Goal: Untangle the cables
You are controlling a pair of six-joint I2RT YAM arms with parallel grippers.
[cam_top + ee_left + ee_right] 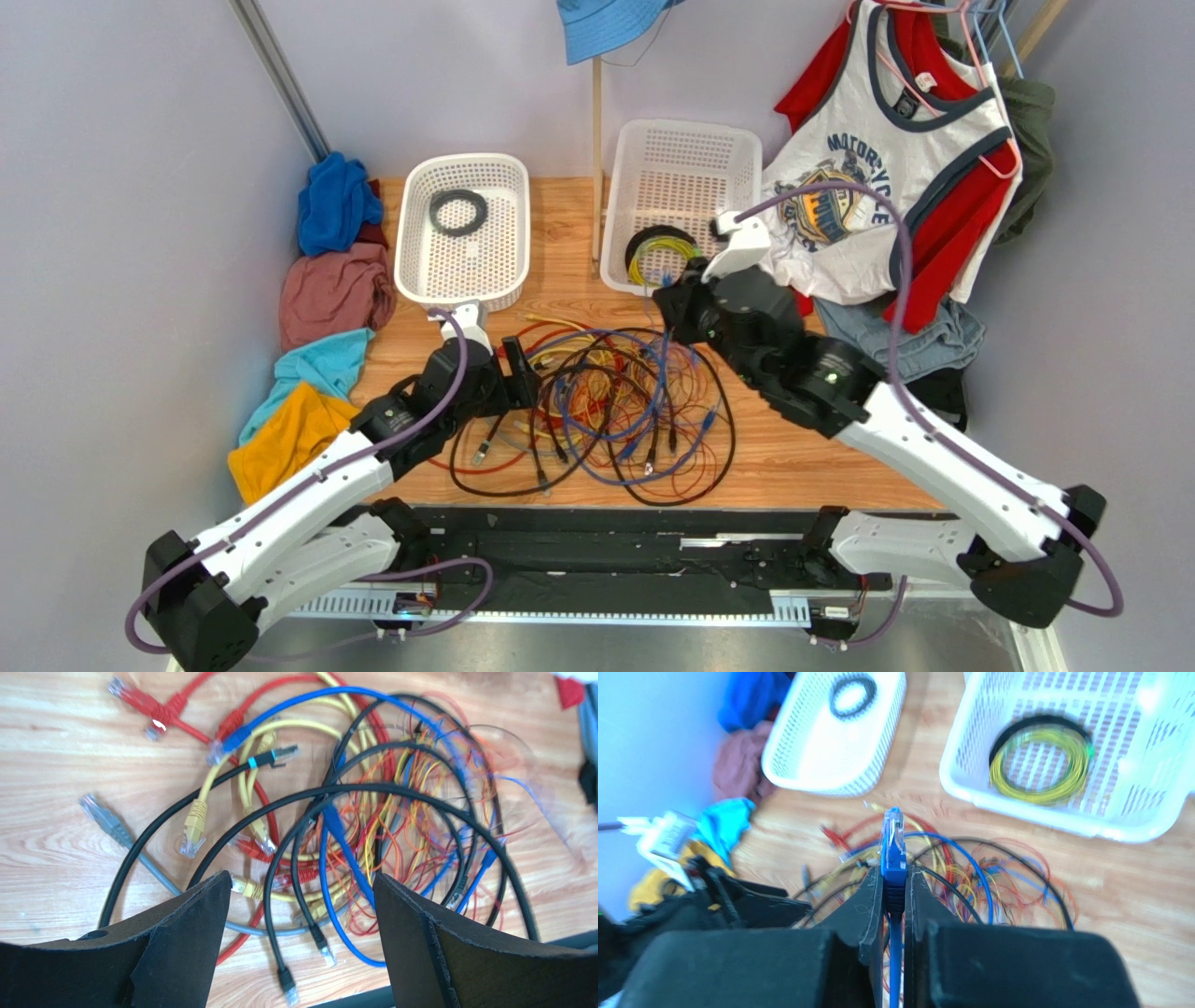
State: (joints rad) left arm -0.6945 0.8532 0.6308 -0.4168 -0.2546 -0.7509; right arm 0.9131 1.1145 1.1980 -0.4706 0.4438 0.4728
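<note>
Have the cables point(603, 406) heaped in one loose knot on the wooden table point(561, 238), centre of the top view, below the left white basket point(421, 273) and right white basket point(687, 175), between both arms. Judging as light and floppy throughout: patch leads in black, blue, yellow, red and grey, plus far thinner orange and red strands point(414, 812) bunched right of centre in the left wrist view. Cannot push any of it, only pull; expect dragged neighbours and plug latches snagging at crossings. Would treat the thin strands as the fragile part and not yank through them. Best taken at the moulded boot behind a plug rather than mid-span, for a shoulder to bear on and a free end to thread out. Doing exactly that with the right gripper point(895, 878): clenched on a blue lead point(893, 840) just behind its plug, plug poking up past the fingertips, cord running down between the pads, at the upper right edge of the heap in the top view. Seeing the left gripper point(302, 882) released, jaws spread wide over the left edge of the heap, gripping nothing. For it, would go for the grey plug point(98, 812) lying alone at left of that view, or the yellow plug point(193, 829) near it; exposed, by the look.
</note>
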